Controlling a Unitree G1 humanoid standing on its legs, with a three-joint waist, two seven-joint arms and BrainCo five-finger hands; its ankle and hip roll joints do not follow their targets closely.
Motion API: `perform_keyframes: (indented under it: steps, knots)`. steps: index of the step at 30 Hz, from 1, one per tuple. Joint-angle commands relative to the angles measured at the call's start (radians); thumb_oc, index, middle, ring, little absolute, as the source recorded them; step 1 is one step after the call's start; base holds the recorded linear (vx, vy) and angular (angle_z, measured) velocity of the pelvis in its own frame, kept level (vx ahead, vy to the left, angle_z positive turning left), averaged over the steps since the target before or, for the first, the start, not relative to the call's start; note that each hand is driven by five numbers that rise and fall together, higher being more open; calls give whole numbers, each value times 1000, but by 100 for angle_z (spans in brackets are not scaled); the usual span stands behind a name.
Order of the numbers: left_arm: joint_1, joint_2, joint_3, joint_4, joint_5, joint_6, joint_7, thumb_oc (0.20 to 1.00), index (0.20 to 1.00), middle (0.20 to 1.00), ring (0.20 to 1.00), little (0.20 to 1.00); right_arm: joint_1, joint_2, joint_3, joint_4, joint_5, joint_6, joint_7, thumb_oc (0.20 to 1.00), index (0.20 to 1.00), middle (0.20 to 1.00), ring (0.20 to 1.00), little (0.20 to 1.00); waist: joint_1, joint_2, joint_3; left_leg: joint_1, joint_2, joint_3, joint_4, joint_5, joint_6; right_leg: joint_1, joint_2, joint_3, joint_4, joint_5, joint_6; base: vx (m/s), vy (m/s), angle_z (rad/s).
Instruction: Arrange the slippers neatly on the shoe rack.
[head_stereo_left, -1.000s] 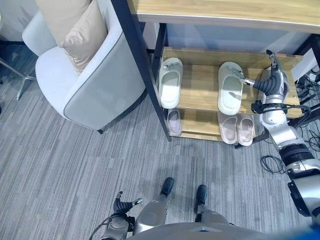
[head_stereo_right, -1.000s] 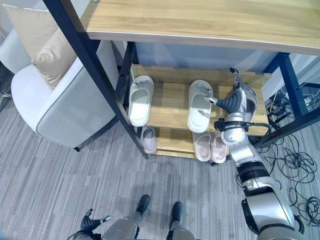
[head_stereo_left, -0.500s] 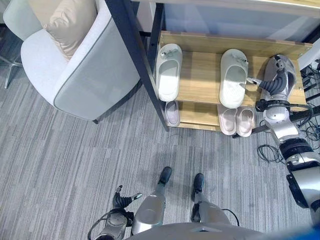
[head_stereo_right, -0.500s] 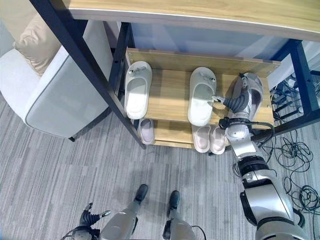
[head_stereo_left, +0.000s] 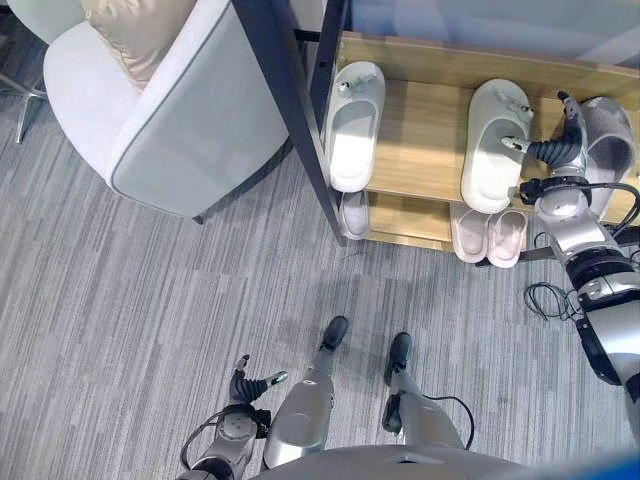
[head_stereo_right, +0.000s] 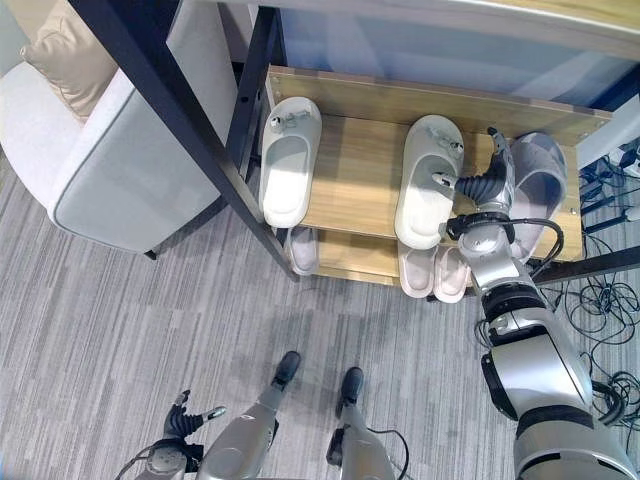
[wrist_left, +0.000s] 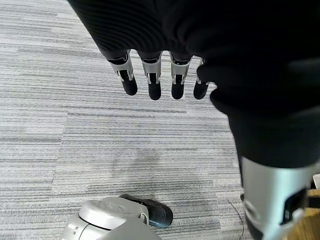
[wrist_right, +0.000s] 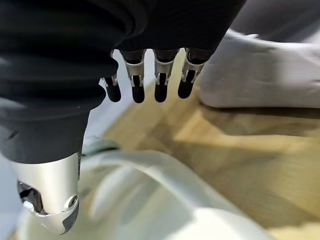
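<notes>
We have the white slipper (head_stereo_right: 428, 180) lying on the shoe rack's upper shelf (head_stereo_right: 355, 175), its mate (head_stereo_right: 288, 163) well apart; our right robot hand (head_stereo_right: 488, 180), fingers straight, touches its side, so we should push evenly

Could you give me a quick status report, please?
Right hand open, between white slipper and grey slipper on the upper shelf. Left hand open, idle.
</notes>
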Motion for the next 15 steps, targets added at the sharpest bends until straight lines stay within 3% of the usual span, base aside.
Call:
perform_keyframes:
  steps: [1,9,15]
  knots:
    - [3,-25,-40,-5,-32,-52,6,1000,1000,1000,1000,1000,-66,-55,22,48,-25,-11,-51,1000,1000,1000,1000,1000,13,-30,-43,-26,-4,-61,-2,-42,-39,54,-38,-43,6,-66,89,30,2,-5]
    - [31,20,-29,-28,-34,-56,-2,1000,1000,1000,1000,1000,-163,-15,69,154,-9,34,-40,1000,1000,1000,1000,1000,26,-67,-26,-41,-4,-59,-2,-40,-46,46,-34,-54,6,-62,89,12,0,8]
    - [29,24,-22,-24,-59,-58,-7,1000,1000,1000,1000,1000,-189,15,81,197,21,41,-21,1000,1000,1000,1000,1000,23,-73,-20,-44,-1,-52,-2,-40,-45,36,-32,-43,6,-58,89,-7,8,1]
